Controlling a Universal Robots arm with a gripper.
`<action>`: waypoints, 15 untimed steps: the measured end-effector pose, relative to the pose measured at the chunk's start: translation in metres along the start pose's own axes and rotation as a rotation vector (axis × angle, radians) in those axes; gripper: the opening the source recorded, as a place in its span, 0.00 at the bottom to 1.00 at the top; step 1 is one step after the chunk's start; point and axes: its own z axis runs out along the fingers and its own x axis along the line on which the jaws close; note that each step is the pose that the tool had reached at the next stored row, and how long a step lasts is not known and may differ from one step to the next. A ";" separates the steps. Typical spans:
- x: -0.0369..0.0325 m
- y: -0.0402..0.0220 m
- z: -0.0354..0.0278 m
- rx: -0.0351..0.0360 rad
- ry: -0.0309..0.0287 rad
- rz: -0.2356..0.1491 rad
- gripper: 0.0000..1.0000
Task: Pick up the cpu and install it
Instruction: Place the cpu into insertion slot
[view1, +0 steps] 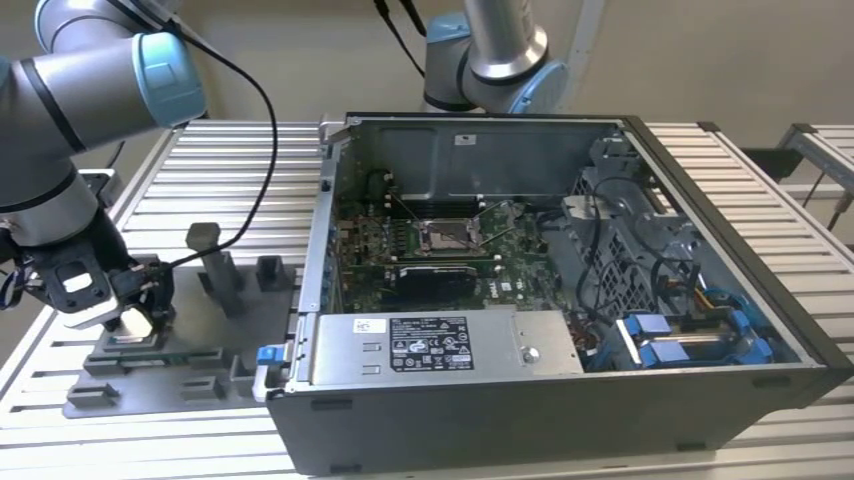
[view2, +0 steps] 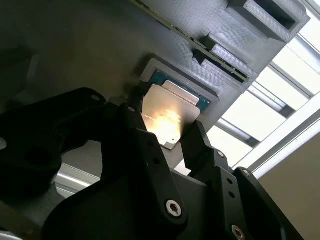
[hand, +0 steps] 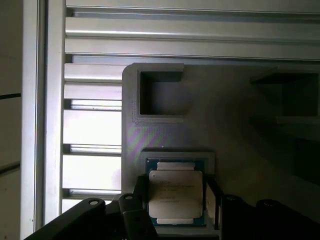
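The arm (view1: 60, 100) folds low, its hand (view1: 134, 318) pointing down, seemingly almost vertical.

In the second wrist view, the gripper (view2: 166, 120) hides the cpu's (view2: 175, 102) near edge from you; glare blurs its top.

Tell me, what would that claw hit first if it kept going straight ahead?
Most likely the grey holder under the chip, which is already between the gripper's fingers; the gap is unclear.

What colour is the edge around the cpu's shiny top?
Teal green, framing the silvery top of the cpu; clearest in the first wrist view.
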 end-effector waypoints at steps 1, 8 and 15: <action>0.0000 0.0000 0.0000 0.0000 0.0000 0.000 0.00; 0.0000 0.0005 -0.0124 0.0000 0.0031 0.000 0.00; -0.0002 0.0017 -0.0418 0.0000 0.0064 0.000 0.00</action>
